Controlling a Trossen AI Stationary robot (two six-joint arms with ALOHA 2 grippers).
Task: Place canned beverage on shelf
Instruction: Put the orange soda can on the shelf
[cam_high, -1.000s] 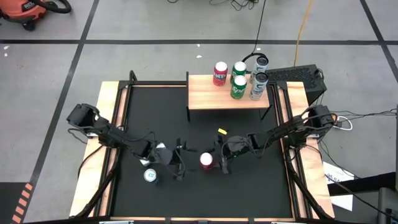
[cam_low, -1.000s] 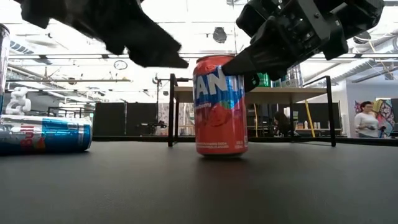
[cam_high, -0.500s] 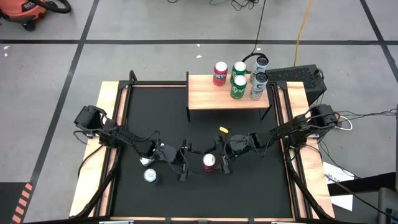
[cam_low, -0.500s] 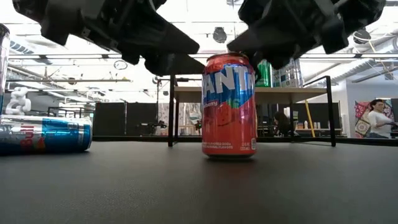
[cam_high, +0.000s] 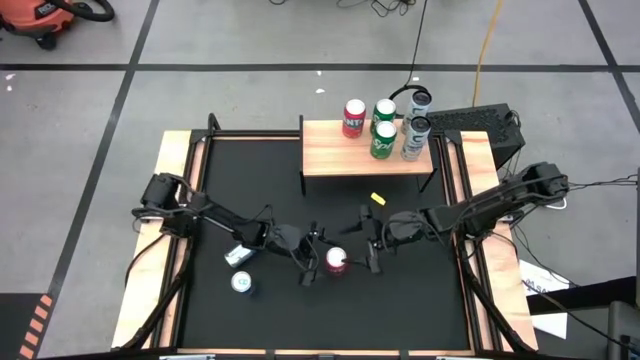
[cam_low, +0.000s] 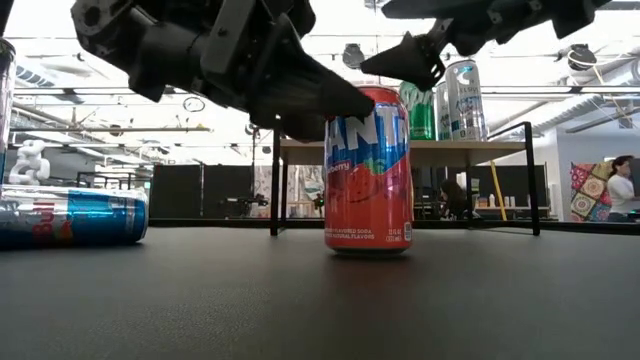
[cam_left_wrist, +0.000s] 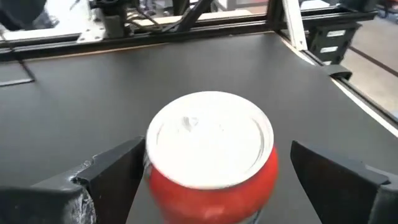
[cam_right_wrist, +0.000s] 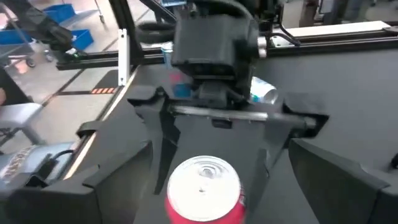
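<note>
I have the left gripper (cam_high: 312, 257) spread wide around the upright red Fanta can (cam_high: 336, 261), not clamped. The right gripper (cam_high: 372, 243) is open just beside it. Next I must close, then carry to the shelf (cam_high: 330, 160).

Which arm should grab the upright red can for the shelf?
Left, probably. The left gripper stands open with the red can between its fingers, while the open right gripper sits just beside the can.

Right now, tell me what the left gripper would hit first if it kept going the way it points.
The red Fanta can: it stands upright between the left gripper's open jaws, directly ahead.
</note>
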